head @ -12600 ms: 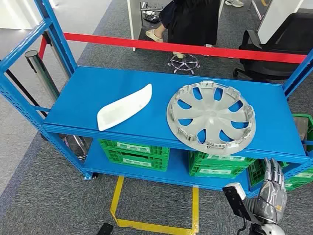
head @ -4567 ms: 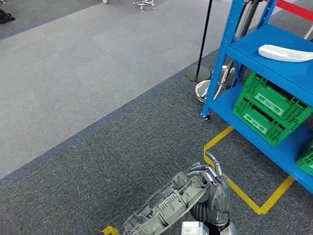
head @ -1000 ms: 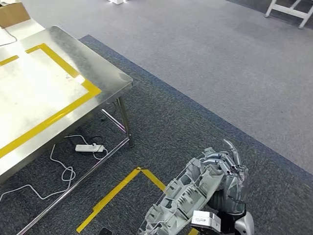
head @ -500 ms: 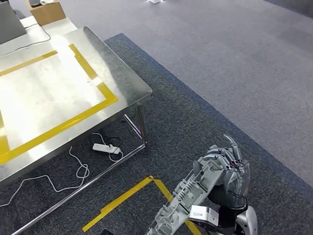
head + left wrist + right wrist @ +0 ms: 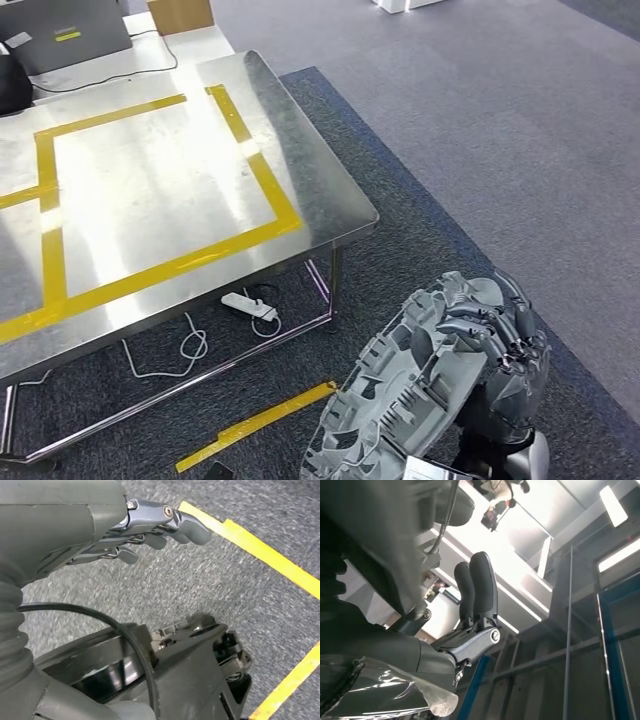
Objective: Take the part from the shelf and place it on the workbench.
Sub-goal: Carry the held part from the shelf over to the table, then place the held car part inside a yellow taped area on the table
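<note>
The part is a grey wheel cover (image 5: 400,400), seen from its ribbed back side at the lower right of the head view. My right hand (image 5: 506,350) grips its rim, fingers curled over the edge, and holds it tilted above the carpet. The steel workbench (image 5: 324,190) stands to the left and ahead, and the cover is off its near right corner, apart from it. A yellow tape rectangle (image 5: 260,175) marks the bench top. My left hand (image 5: 151,530) hangs over the carpet with its fingers stretched out and nothing in them. The right wrist view shows the right hand's fingers (image 5: 478,590) pointing up.
A white power strip (image 5: 245,305) and its cables lie on the floor under the bench. Yellow floor tape (image 5: 256,425) runs in front of it. A dark device (image 5: 68,30) and a cardboard box (image 5: 181,12) sit at the bench's far end. Grey carpet spreads to the right.
The camera has kept turning left, so the workbench now takes up more of the picture. The wheel cover stays in my right hand and shows more of its ribbed back.
</note>
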Controlling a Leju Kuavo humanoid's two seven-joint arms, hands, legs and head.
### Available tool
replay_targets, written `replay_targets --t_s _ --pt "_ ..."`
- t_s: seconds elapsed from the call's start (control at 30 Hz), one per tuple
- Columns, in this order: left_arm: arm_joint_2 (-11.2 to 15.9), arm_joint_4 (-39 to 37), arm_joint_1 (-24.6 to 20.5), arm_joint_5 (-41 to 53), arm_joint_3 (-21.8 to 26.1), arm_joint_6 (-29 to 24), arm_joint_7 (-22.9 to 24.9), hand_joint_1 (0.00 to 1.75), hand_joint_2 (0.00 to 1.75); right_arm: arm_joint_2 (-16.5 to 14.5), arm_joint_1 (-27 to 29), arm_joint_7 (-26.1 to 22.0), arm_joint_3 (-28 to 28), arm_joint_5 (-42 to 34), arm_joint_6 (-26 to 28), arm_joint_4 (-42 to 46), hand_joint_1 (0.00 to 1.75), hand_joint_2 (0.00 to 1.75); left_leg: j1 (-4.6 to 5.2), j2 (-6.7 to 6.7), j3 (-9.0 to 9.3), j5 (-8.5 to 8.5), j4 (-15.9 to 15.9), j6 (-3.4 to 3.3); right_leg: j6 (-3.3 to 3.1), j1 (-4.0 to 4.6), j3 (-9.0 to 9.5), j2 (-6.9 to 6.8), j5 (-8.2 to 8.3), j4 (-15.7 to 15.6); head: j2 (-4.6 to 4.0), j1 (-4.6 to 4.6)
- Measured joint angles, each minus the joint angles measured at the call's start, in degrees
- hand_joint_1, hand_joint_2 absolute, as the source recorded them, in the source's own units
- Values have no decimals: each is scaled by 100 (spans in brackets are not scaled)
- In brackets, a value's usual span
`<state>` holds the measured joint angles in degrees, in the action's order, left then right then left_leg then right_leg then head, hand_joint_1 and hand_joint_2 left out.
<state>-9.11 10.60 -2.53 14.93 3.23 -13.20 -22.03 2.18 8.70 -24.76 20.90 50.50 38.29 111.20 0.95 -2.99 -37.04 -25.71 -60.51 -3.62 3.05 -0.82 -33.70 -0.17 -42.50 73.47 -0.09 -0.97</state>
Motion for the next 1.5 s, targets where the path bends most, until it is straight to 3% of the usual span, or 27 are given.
replay_targets --t_s 0.07,0.13,0.17,0.23,0.27,0.3,0.37,0.43,0.5,0.53,0.6,0.67,0.73,0.8,0.83,0.9,0.97,1.03,1.07,1.1,1.17,1.23,1.3,1.33,1.4,1.43,1.5 --pt "-4 0 12 4 0 -1 1 0 175 6 8 -72 1 -17 0 39 175 175 -18 -174 87 -63 -3 32 19 -17 -141 45 474 -257 0 -1" --pt "-7 -1 12 17 -1 -7 2 0 175 3 24 -295 0 -60 0 121 175 175 -35 -342 140 -124 -31 92 48 -66 -32 320 1001 -898 0 5" --pt "-9 -1 7 30 -1 -13 3 0 175 -2 42 -445 -1 -79 0 184 175 175 -42 -425 133 -139 -49 124 38 -85 39 459 1123 -1132 0 5" --pt "-14 -2 10 59 -1 -27 5 0 175 -40 78 -730 0 -94 0 332 175 175 -54 -569 88 -128 -58 187 -23 -85 115 560 1126 -1290 0 9" --pt "-15 -2 19 75 -1 -33 7 0 175 -75 86 -864 2 -93 0 417 175 175 -63 -637 73 -117 -42 217 -66 -91 147 494 1113 -1317 0 6" --pt "-18 -2 28 93 -1 -40 8 0 175 -118 86 -971 2 -94 0 491 175 175 -55 -606 62 -129 -52 249 -94 -97 174 419 1117 -1344 0 5" --pt "-25 -2 20 123 -2 -54 15 0 175 -193 96 -1104 -9 -94 0 600 175 175 -37 -287 -56 -276 -324 324 -155 -115 263 239 1109 -1404 0 -42" --pt "-34 -2 -6 143 -2 -59 20 0 175 -237 129 -1140 -39 -95 0 645 175 175 -53 121 -378 -559 -989 394 -205 -94 343 42 1065 -1429 0 -85" --pt "-46 -2 -16 173 -3 -62 32 0 175 -263 149 -1172 -68 -102 0 658 175 175 -88 247 -665 -694 -1533 423 -232 -80 402 -147 1010 -1430 0 -84" --pt "-53 -2 -13 191 -5 -67 44 0 175 -274 151 -1195 -79 -112 0 662 175 175 -97 259 -681 -617 -1547 420 -236 -76 437 -231 982 -1430 0 -85" --pt "-63 -2 -9 231 -14 -84 76 0 175 -285 147 -1247 -92 -167 0 672 175 175 -81 334 -421 -219 -997 358 -238 -62 532 -384 919 -1435 0 -87" --pt "-72 -2 -22 257 -31 -101 97 0 175 -286 148 -1296 -90 -295 0 699 175 175 7 613 -96 21 -362 237 -220 -40 594 -516 860 -1463 0 -83" --pt "-81 -2 -37 266 -44 -109 102 0 175 -279 136 -1328 -79 -425 0 727 175 175 88 787 27 -28 -104 139 -180 -15 622 -636 833 -1501 0 -84" --pt "-85 -2 -28 269 -46 -111 102 0 175 -264 101 -1336 -59 -486 0 737 175 175 75 672 76 -56 30 102 -129 5 684 -745 810 -1566 1 -92" --pt "-85 -1 -17 271 -46 -111 101 0 175 -257 77 -1336 -45 -504 0 742 175 175 50 599 123 -45 99 95 -108 6 711 -683 774 -1566 1 -83" --pt "-95 -1 -16 282 -46 -110 100 0 175 -242 33 -1340 -27 -558 0 766 175 175 -14 445 236 -23 226 78 -83 -7 567 -337 566 -1216 1 -46" --pt "-110 -2 -36 297 -46 -105 101 0 175 -216 5 -1339 -7 -669 0 782 175 175 -27 279 261 -31 246 65 -70 -10 128 -45 296 -451 0 -12" --pt "-118 -2 -42 308 -46 -101 104 0 175 -173 -30 -1315 39 -804 0 784 175 175 -30 103 275 -47 236 66 -43 -12 -250 4 308 -4 0 -4" --pt "-120 -2 -39 315 -46 -95 106 0 175 -146 -67 -1288 72 -877 0 788 175 175 -32 16 290 -59 228 76 -33 -16 -302 12 480 -70 0 -6" --pt "-123 -2 -38 327 -46 -89 108 0 175 -118 -120 -1255 108 -946 0 792 175 175 -38 -71 311 -78 212 92 -25 -27 -239 41 757 -358 0 -4" --pt "-131 -1 -52 355 -50 -74 111 0 175 -62 -246 -1186 186 -1056 0 800 175 175 -45 -228 325 -127 153 147 -12 -64 -7 255 1157 -1021 0 -3" --pt "-137 0 -71 377 -58 -70 119 0 175 -12 -371 -1144 237 -1117 0 803 175 175 -56 -356 263 -139 86 206 -41 -80 144 448 1196 -1339 0 6" --pt "-143 -1 -69 397 -68 -70 131 0 175 16 -496 -1106 268 -1187 -2 810 175 175 -71 -465 195 -118 62 255 -98 -75 183 407 1164 -1385 0 12" --pt "-148 -1 -64 408 -74 -70 138 0 175 25 -572 -1074 286 -1231 -5 811 175 175 -65 -430 176 -129 39 282 -120 -80 192 344 1170 -1393 0 9" --pt "-154 0 -74 426 -85 -70 159 0 175 37 -741 -968 317 -1328 -27 813 175 175 -51 -164 40 -274 -242 346 -181 -95 233 195 1165 -1414 0 -22" --pt "-159 0 -84 432 -89 -70 171 0 175 42 -822 -899 325 -1371 -42 806 175 175 -50 26 -108 -410 -544 378 -210 -87 251 111 1152 -1419 0 -37" --pt "-167 0 -96 448 -93 -64 192 0 175 48 -974 -752 329 -1431 -81 770 175 175 -76 210 -490 -668 -1262 417 -252 -71 272 -56 1121 -1421 0 -49"
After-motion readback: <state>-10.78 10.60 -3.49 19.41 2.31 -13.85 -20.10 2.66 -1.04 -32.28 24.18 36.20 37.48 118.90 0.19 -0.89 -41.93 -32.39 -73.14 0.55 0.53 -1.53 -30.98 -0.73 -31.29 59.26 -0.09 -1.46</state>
